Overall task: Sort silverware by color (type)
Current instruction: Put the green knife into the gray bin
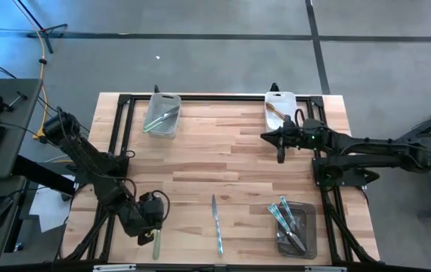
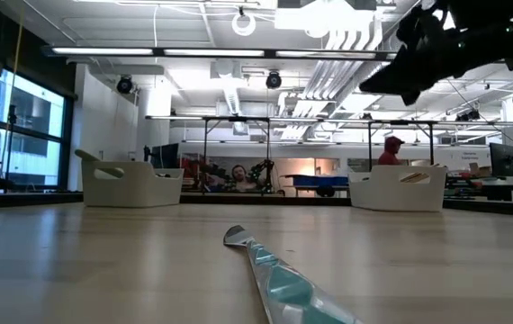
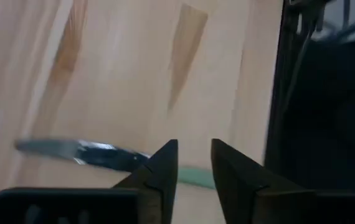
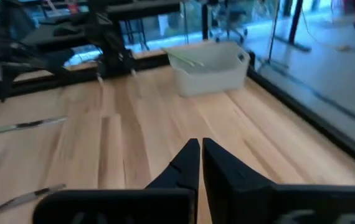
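Note:
A green-handled knife lies flat on the table near the front left corner. My left gripper hovers just above it, open and empty. In the left wrist view the knife runs behind my left gripper's fingertips. An iridescent knife lies flat at the front middle and fills the low view's foreground. My right gripper hangs shut and empty over the far right of the table, next to the far right bin; its wrist view shows the right gripper closed.
A clear bin at the far left holds green-handled pieces. The far right bin holds a gold-bronze piece. A bin at the near right holds several iridescent pieces. A black frame borders the table. Bare wood lies in the middle.

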